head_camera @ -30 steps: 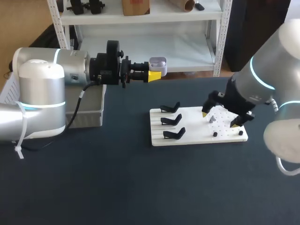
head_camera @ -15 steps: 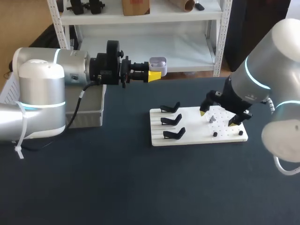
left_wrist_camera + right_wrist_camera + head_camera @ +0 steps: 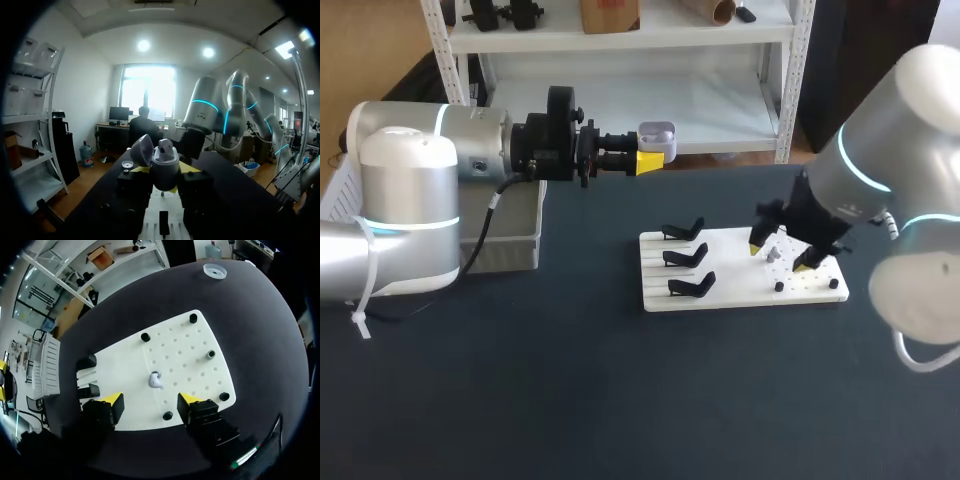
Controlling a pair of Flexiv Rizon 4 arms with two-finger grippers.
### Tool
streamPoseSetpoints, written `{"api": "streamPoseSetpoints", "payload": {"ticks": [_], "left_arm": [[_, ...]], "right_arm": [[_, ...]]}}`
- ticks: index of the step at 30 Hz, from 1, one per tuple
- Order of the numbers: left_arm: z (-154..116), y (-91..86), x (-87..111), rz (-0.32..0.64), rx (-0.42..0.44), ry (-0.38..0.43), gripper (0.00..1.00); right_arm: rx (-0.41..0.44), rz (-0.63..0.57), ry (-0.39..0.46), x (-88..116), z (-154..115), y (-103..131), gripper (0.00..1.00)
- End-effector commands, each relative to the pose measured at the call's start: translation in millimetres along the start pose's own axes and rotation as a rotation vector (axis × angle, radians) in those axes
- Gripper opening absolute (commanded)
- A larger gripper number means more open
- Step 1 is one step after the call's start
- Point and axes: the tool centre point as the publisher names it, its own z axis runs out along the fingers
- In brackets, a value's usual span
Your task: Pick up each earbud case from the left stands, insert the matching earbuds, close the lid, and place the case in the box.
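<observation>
Earbud case, white, lid open: clamped in the left gripper, held high above the far side of the table. Earbud, white, one: lying on the white board, directly below the right gripper, whose fingers stand spread.

— What's the table like on your end?
— I see a dark, matte table. A white board lies flat on it, right of the middle.
— Anything else resting on it?
— A grey box stands at the left edge, well apart from the board. My right wrist camera shows a small white ring beyond the board, near the table's edge.
</observation>
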Motion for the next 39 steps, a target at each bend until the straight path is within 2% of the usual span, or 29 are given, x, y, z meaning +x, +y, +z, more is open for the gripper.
{"api": "streamPoseSetpoints", "payload": {"ticks": [1, 15, 19, 22, 29, 35, 39], "left_arm": [[0, 0.1, 0.5, 0.001, -0.001, -0.002, 0.00], [0, 0.1, 0.5, 0.001, -0.001, -0.002, 0.00], [0, 0.1, 0.5, 0.001, -0.001, -0.002, 0.00], [0, 0.1, 0.5, 0.001, -0.001, -0.002, 0.00], [0, 0.1, 0.5, 0.001, -0.001, -0.002, 0.00], [0, 0.1, 0.5, 0.001, -0.001, -0.002, 0.00], [0, 0.1, 0.5, 0.001, -0.001, -0.002, 0.00]], "right_arm": [[0.007, -0.001, 0.029, -7, 2, 1, 0.49], [-0.021, -0.012, 0.108, -8, 7, -3, 0.47], [-0.018, -0.013, 0.114, -9, 10, -2, 0.39], [-0.021, -0.012, 0.117, -9, 11, -1, 0.28], [-0.023, -0.013, 0.121, -8, 13, 0, 0.33], [-0.021, -0.006, 0.126, -6, 15, -4, 0.33], [-0.013, 0.002, 0.128, -6, 18, -7, 0.28]]}}
